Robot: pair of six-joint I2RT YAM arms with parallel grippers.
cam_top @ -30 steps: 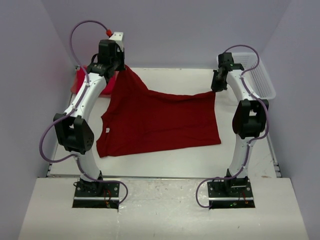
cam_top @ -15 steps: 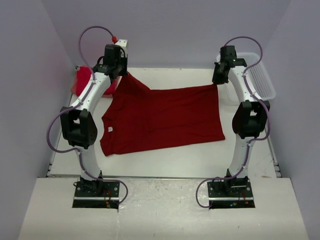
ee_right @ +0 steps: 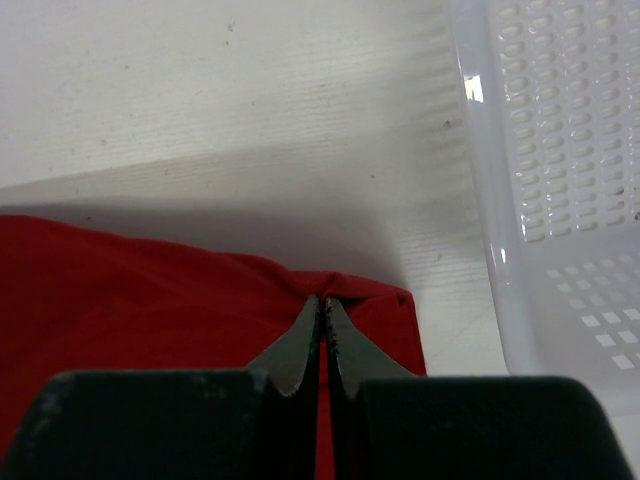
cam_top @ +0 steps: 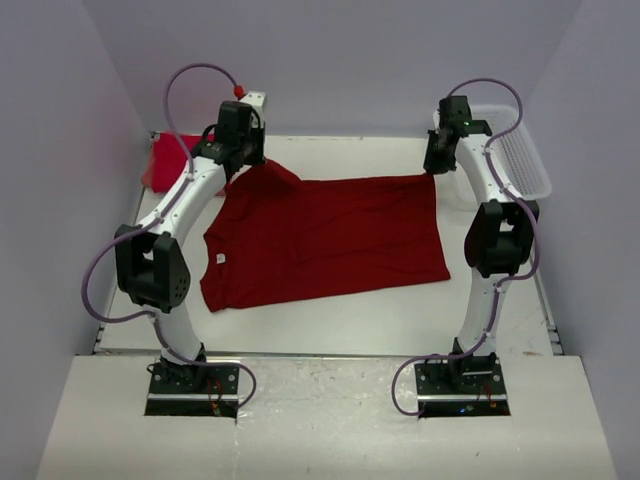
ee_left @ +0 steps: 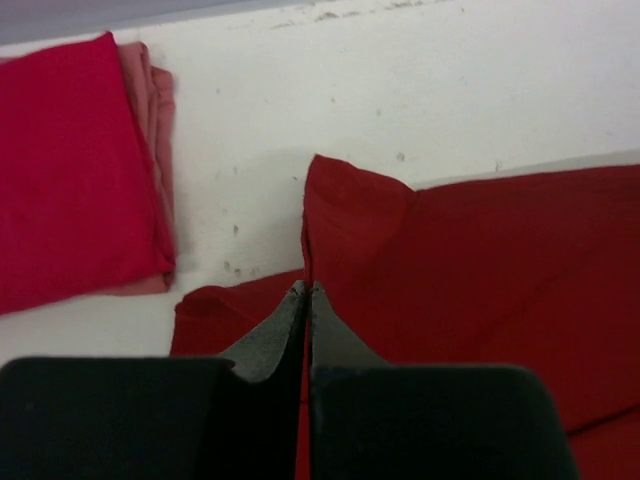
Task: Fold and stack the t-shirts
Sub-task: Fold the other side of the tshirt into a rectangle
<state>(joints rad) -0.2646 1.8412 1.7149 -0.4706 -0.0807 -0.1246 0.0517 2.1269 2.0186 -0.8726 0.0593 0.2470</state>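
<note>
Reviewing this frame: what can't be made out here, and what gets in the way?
1. Folded stack: how many shirts it holds. The left wrist view cuts it off at the left edge, and the left arm covers part of it in the top view.
2. Basket: its inside. It is cut by the right wrist view's edge and partly behind the right arm in the top view.
3. Collar label on the dark red t-shirt: too small to read in the top view.

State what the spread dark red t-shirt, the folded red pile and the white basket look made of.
Crimson t-shirt: soft matte cloth, possibly cotton; it drapes and creases. Folded red t-shirts: similar matte cloth, with soft layered edges. Basket: white moulded plastic, slightly glossy, with regular slots and a highlight on the rim.
</note>
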